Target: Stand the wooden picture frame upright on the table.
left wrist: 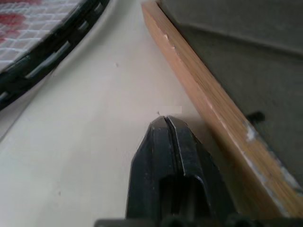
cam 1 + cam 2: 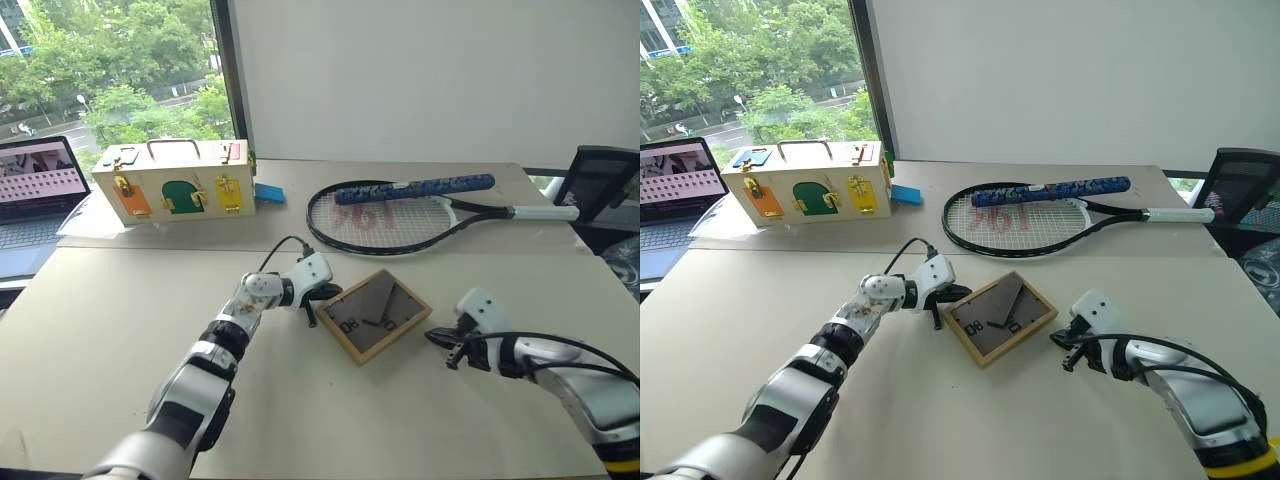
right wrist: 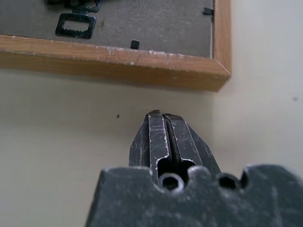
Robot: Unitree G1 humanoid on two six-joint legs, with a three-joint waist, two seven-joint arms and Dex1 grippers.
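The wooden picture frame lies flat on the beige table, dark grey backing and triangular stand facing up. My left gripper is shut and empty, its tips low over the table right beside the frame's left edge. My right gripper is also shut and empty, a short way off the frame's right corner and pointing at it. In the wrist views both pairs of fingertips are pressed together, with bare tabletop between them and the frame.
A tennis racket lies just behind the frame. A pale wooden box with coloured doors and a small blue block stand at the back left, beside a laptop. A black chair is at the right edge.
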